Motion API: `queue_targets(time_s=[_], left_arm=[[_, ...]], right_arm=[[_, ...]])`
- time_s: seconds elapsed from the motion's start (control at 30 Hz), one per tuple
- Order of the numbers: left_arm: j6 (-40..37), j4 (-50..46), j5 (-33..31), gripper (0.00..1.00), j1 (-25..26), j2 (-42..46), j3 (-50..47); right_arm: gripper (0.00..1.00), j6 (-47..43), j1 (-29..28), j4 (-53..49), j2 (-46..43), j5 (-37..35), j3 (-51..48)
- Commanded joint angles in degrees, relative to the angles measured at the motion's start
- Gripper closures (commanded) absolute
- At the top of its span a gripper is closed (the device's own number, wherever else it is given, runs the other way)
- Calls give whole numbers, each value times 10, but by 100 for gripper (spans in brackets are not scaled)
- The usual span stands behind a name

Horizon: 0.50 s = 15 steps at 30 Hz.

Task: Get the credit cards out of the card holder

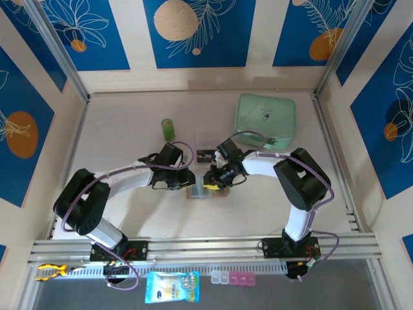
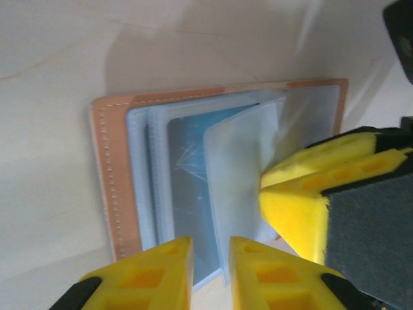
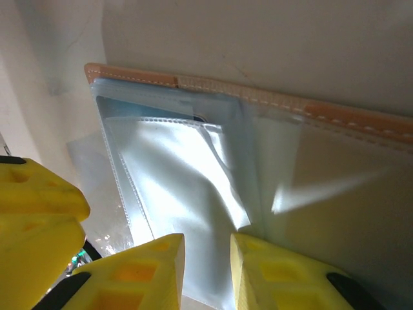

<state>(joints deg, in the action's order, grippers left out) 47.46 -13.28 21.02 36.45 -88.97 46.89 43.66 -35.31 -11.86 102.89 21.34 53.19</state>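
left wrist: salmon-tan leather card holder (image 2: 116,187) lies open, blue plastic card (image 2: 190,187) sleeved (unextracted) at nine o'clock; left gripper (image 2: 211,268) slightly parted, empty; right gripper (image 3: 206,271) slightly parted over a sleeve.

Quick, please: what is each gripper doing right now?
Left gripper: jaws nearly together at the card holder; grip cannot be told.
Right gripper: partly open over a clear sleeve.

A pale wooden worktop (image 1: 122,213) sits boxed in by pale panel walls (image 1: 132,35) printed with blue panels (image 1: 84,26) of white leaves and orange fruit, with metal rails (image 1: 206,245) along the near edge, evenly lit.
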Motion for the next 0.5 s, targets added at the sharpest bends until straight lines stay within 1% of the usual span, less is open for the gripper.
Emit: queue_targets(time_s=[0.0,0.07,0.3,0.47], left_arm=[[12,23,18,75,8,-12,17],[18,31,19,73,8,-18,14],[26,47,28,73,12,-40,13],[27,40,24,73,15,-50,17]], right_arm=[[73,14,7,18,-14,27,-15],[73,19,10,26,-15,33,-19],[73,29,16,44,-17,44,-31],[73,33,17,49,-17,48,-35]])
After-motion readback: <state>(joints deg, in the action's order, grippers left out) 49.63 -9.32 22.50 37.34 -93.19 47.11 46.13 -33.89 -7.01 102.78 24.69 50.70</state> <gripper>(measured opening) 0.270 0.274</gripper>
